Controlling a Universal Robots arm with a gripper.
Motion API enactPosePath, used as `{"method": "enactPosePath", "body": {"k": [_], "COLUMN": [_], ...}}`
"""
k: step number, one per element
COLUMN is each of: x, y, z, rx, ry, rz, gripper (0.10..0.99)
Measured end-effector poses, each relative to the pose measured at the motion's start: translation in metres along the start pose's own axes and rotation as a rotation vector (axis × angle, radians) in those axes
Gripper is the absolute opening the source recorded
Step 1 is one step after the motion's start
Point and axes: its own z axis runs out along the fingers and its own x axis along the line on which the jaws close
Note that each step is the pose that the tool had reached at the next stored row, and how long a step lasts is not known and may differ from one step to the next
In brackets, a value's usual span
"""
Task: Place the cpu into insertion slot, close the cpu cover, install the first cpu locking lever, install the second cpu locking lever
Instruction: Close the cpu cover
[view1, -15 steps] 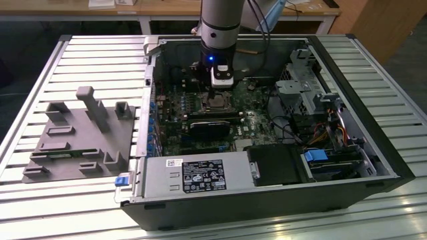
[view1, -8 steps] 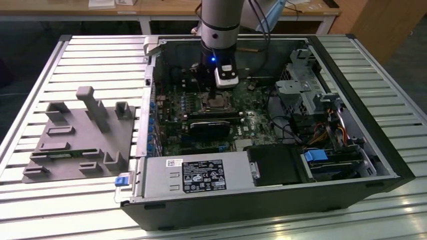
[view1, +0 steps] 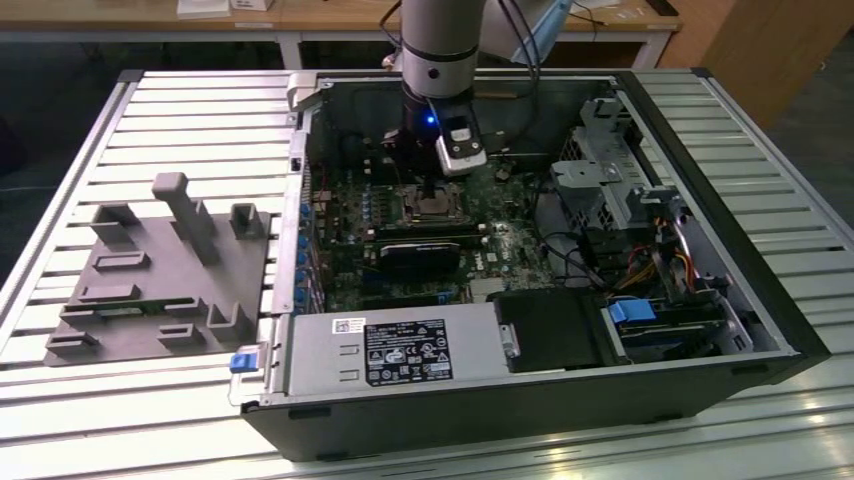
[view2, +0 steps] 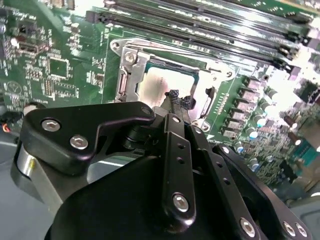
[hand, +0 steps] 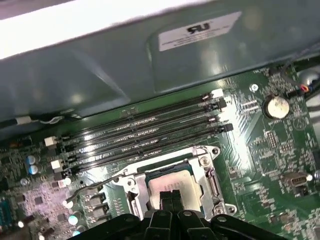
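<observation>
The cpu (hand: 172, 184), a dull grey metal square, sits in the dark-rimmed slot (hand: 164, 173). The thin silvery cover (hand: 205, 175) lies flat around it. A bare wire lever (hand: 95, 186) angles out beside it. The black gripper (hand: 172, 197) has its fingertips together, holding nothing, at the cpu's top.

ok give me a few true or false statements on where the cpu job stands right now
1. The cpu sits in the insertion slot. True.
2. The cpu cover stands raised, clear of the cpu. False: it lies flat, framing the cpu.
3. The gripper is right over the cpu, inside the open computer case. True.
4. The gripper's fingers are spread wide apart. False: they are closed together, tips at the cpu's top.
</observation>
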Motion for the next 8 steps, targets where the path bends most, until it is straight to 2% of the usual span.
{"method": "enactPosePath", "body": {"k": [4,8], "x": [0.0000,0.0002], "y": [0.0000,-0.0003], "z": [0.0005,0.0008], "rx": [-0.003,-0.005], "ry": [-0.0071,-0.0102], "rz": [-0.061,-0.080], "gripper": [0.102,0.102]}}
